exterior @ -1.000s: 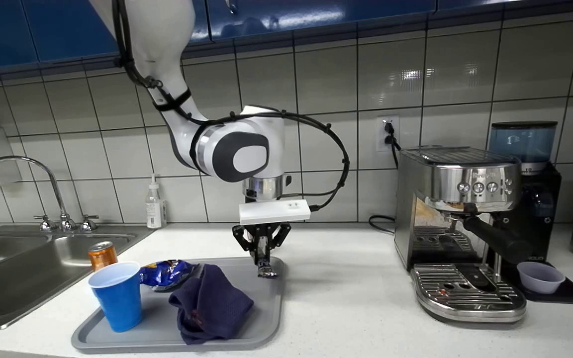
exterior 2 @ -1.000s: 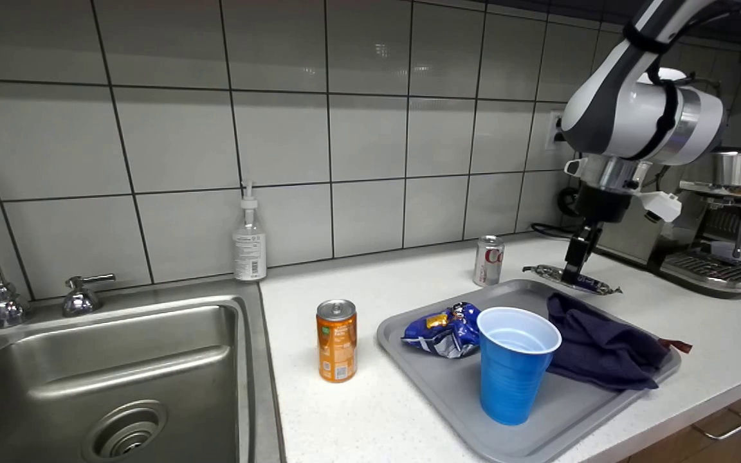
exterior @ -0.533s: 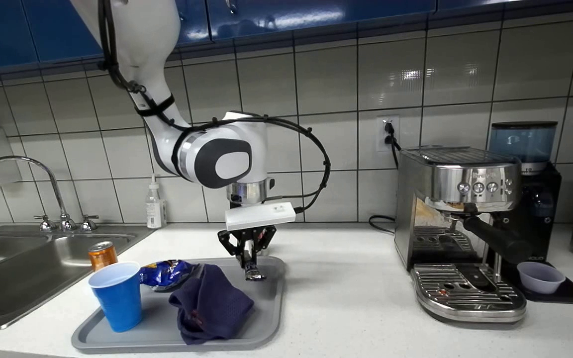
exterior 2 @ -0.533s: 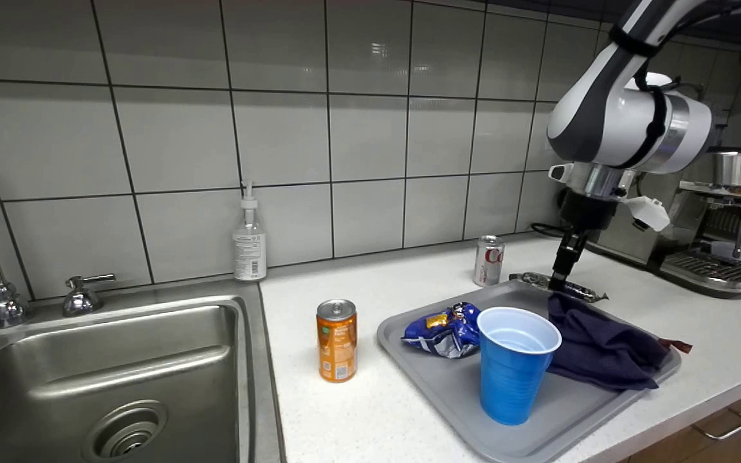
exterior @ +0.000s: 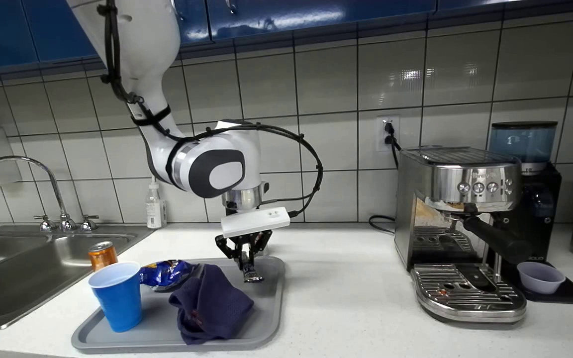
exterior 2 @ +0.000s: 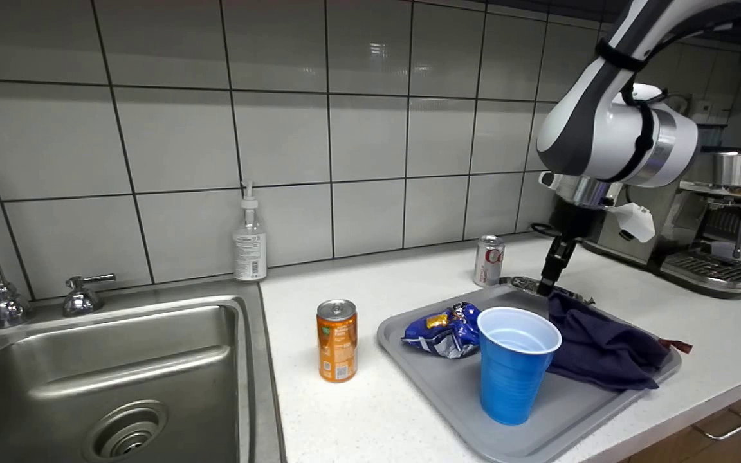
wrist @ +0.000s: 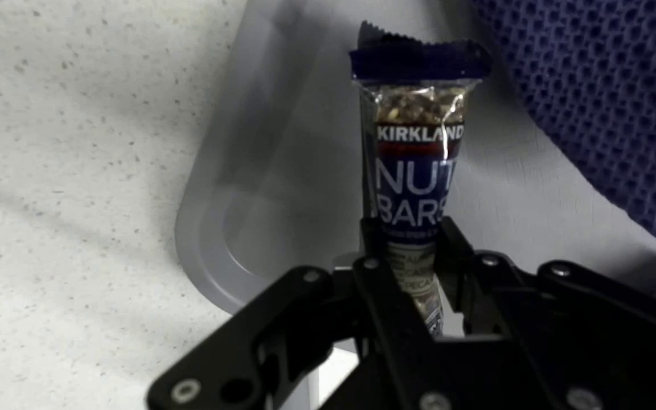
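Observation:
A wrapped nut bar (wrist: 413, 182) with a dark blue label is pinched between the black fingers of my gripper (wrist: 410, 242), which is shut on its sides. In an exterior view the gripper (exterior: 245, 261) hangs over the back right corner of the grey tray (exterior: 272, 293), the bar's shiny end (exterior: 252, 276) low over the surface. Whether the bar touches the tray I cannot tell. A purple cloth (exterior 2: 602, 350) lies crumpled on the tray beside the bar. Also there are a blue cup (exterior 2: 512, 379), upright, and a blue wrapper (exterior 2: 444, 331).
An orange can (exterior 2: 337, 341) stands between the tray and the steel sink (exterior 2: 152, 360). Behind the tray is a silver can (exterior 2: 489, 260), close to the bar's end. A soap bottle (exterior 2: 249, 247) stands by the tiled wall; an espresso machine (exterior: 465, 199) is at the right.
With the bar held throughout, my gripper has moved toward the sink side and down, from the tray's edge to over its corner. The other things have stayed put.

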